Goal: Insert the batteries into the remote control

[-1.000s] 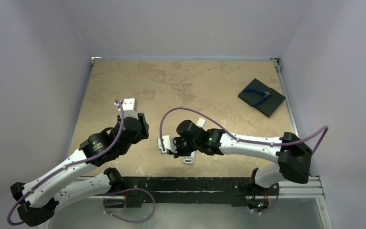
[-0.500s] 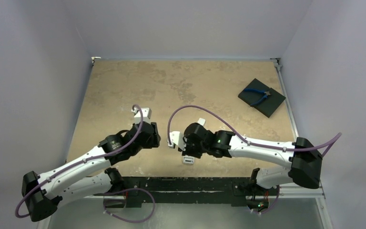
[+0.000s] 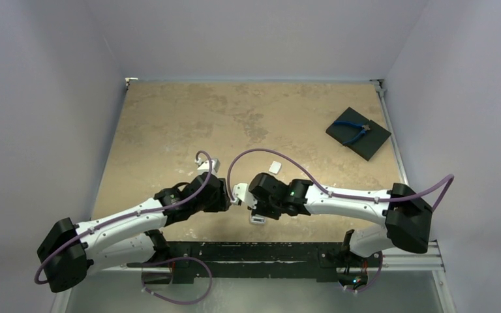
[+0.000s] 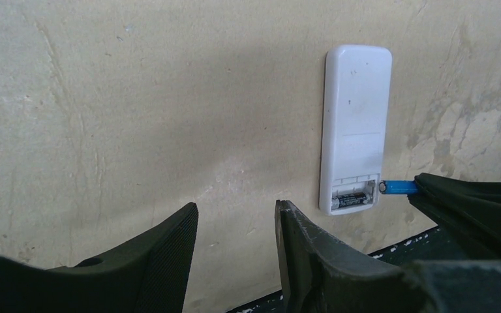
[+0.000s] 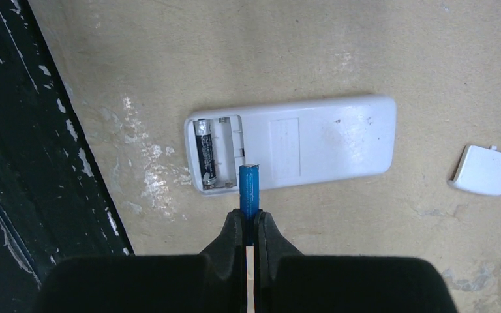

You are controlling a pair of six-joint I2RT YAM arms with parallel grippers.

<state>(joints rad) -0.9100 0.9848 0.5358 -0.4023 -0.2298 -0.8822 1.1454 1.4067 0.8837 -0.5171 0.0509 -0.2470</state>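
The remote control (image 5: 313, 138) lies back-up on the table, its battery bay open at the end nearest the table's front edge. A dark battery (image 5: 205, 153) sits in one slot; the slot beside it is empty. My right gripper (image 5: 253, 218) is shut on the blue battery (image 5: 248, 189), whose free end hangs just over the rim of the empty slot. In the left wrist view the remote (image 4: 355, 117) and the blue battery (image 4: 398, 187) show at the right. My left gripper (image 4: 235, 215) stands open and empty over bare table to the remote's left.
The remote's small white battery cover (image 5: 484, 169) lies loose on the table beyond the remote, also seen from above (image 3: 274, 167). A black pad (image 3: 373, 142) with blue-handled pliers (image 3: 353, 130) sits at the back right. The table's dark front rail (image 5: 19, 163) runs close to the remote's open end.
My left arm has swung right and nearer, bringing its open gripper beside the remote. The right gripper has shifted slightly right with the blue battery still in it.
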